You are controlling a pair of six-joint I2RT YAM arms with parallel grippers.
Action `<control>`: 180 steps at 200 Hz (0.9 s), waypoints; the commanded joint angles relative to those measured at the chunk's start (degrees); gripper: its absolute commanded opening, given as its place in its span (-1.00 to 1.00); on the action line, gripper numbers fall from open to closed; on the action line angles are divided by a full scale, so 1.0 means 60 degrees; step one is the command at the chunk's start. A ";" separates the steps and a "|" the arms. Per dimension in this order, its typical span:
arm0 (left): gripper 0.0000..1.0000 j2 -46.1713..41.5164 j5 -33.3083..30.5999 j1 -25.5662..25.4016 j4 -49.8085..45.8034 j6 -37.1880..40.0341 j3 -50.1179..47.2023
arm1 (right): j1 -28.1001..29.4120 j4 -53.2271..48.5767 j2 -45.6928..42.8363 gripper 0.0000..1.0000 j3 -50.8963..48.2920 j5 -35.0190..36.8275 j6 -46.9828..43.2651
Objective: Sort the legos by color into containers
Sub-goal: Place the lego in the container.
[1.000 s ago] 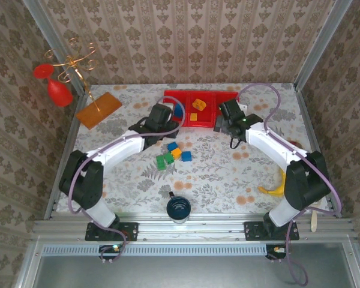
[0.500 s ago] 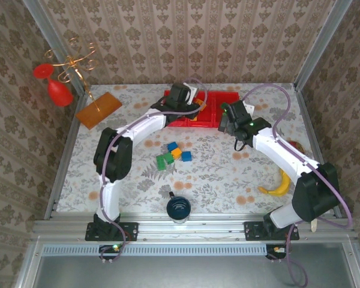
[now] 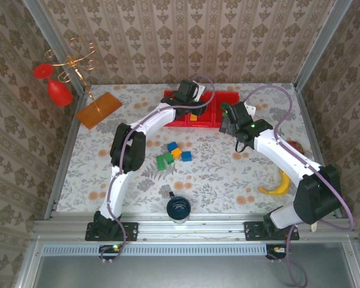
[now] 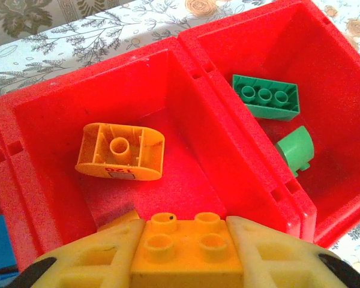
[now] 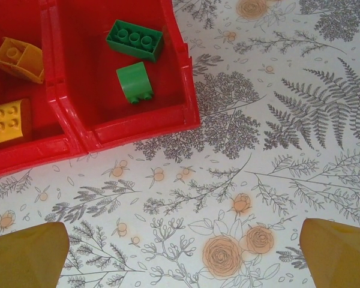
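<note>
Damask-patterned wallpaper walls on 3 sides, floral tablecloth, aluminium frame rails, even bright light

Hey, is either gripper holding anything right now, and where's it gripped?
The left gripper pinches an orange four-stud brick by its opposite sides; the right gripper holds nothing.

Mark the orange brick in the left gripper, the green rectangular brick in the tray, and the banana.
orange brick (image 4: 183, 249), left wrist view, studded top face.
green rectangular brick (image 4: 266, 96), left wrist view, studded top.
banana (image 3: 278, 188), top external view, mid curve.

Near side of orange brick off-frame
</note>
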 commanded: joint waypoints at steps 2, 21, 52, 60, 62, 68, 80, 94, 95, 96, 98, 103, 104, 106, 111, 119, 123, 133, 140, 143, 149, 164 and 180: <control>-0.31 0.0249 0.0106 0.0054 -0.0470 0.0248 0.0677 | 0.0059 -0.0071 -0.0351 1.00 -0.0173 0.0261 0.0228; -0.21 0.0433 0.0155 0.0061 -0.0524 0.0175 0.0981 | 0.0054 -0.0027 -0.0385 1.00 -0.0206 0.0251 0.0222; 0.03 0.0493 0.0249 0.0015 -0.0622 0.0101 0.1300 | 0.0059 0.0017 -0.0415 1.00 -0.0231 0.0185 0.0185; 0.09 0.0450 0.0238 -0.0005 -0.0631 0.0109 0.1335 | 0.0059 0.0025 -0.0415 1.00 -0.0232 0.0169 0.0184; 0.10 0.0429 0.0238 -0.0010 -0.0630 0.0114 0.1338 | 0.0054 0.0019 -0.0415 1.00 -0.0232 0.0167 0.0184; 0.13 0.0370 0.0238 -0.0010 -0.0638 0.0133 0.1326 | 0.0063 0.0029 -0.0431 1.00 -0.0241 0.0167 0.0170; 0.16 0.0203 0.0217 -0.0027 -0.0682 0.0149 0.1290 | 0.0066 0.0034 -0.0463 1.00 -0.0252 0.0152 0.0156; 0.18 -0.0113 0.0140 -0.0019 -0.0661 0.0143 0.1087 | 0.0066 0.0082 -0.0510 1.00 -0.0300 0.0125 0.0141; 0.18 -0.0141 0.0130 -0.0023 -0.0653 0.0144 0.1066 | 0.0066 0.0094 -0.0514 1.00 -0.0310 0.0124 0.0141; 0.19 -0.0170 0.0125 -0.0025 -0.0649 0.0137 0.1042 | 0.0066 0.0092 -0.0516 1.00 -0.0315 0.0123 0.0141; 0.19 -0.0214 0.0111 -0.0026 -0.0627 0.0134 0.0986 | 0.0066 0.0102 -0.0528 1.00 -0.0326 0.0112 0.0140; 0.21 -0.0399 0.0067 -0.0027 -0.0578 0.0118 0.0816 | 0.0066 0.0133 -0.0549 1.00 -0.0346 0.0097 0.0140; 0.21 -0.0438 0.0050 -0.0027 -0.0567 0.0117 0.0777 | 0.0066 0.0134 -0.0548 1.00 -0.0355 0.0095 0.0140; 0.22 -0.0489 0.0026 -0.0027 -0.0541 0.0105 0.0704 | 0.0066 0.0149 -0.0547 1.00 -0.0362 0.0087 0.0140; 0.23 -0.0726 -0.0030 -0.0025 -0.0452 0.0081 0.0488 | 0.0066 0.0185 -0.0555 1.00 -0.0388 0.0064 0.0127; 0.26 -0.1126 -0.0109 -0.0025 -0.0229 0.0058 0.0002 | 0.0067 0.0222 -0.0559 1.00 -0.0435 0.0012 0.0126; 0.28 -0.1345 -0.0154 -0.0015 -0.0103 0.0037 -0.0259 | 0.0066 0.0222 -0.0548 1.00 -0.0463 -0.0016 0.0118; 0.32 -0.1931 -0.0328 -0.0012 0.0237 -0.0036 -0.0953 | 0.0082 0.0222 -0.0547 1.00 -0.0510 -0.0085 0.0111; 0.36 -0.2359 -0.0419 0.0006 0.0478 -0.0092 -0.1483 | 0.0095 0.0222 -0.0547 1.00 -0.0543 -0.0097 0.0111; 0.38 -0.2562 -0.0458 0.0003 0.0594 -0.0121 -0.1707 | 0.0114 0.0222 -0.0556 1.00 -0.0560 -0.0117 0.0107; 0.42 -0.2908 -0.0546 0.0032 0.0790 -0.0186 -0.2157 | 0.0139 0.0476 -0.0547 1.00 -0.0582 -0.0145 0.0112; 0.51 -0.3891 -0.0747 0.0092 0.1309 -0.0373 -0.3304 | 0.0218 0.0530 -0.0547 1.00 -0.0591 -0.0196 0.0096; 0.61 -0.4866 -0.0947 0.0214 0.1787 -0.0630 -0.4520 | 0.0378 0.0558 -0.0553 1.00 -0.0552 -0.0228 0.0055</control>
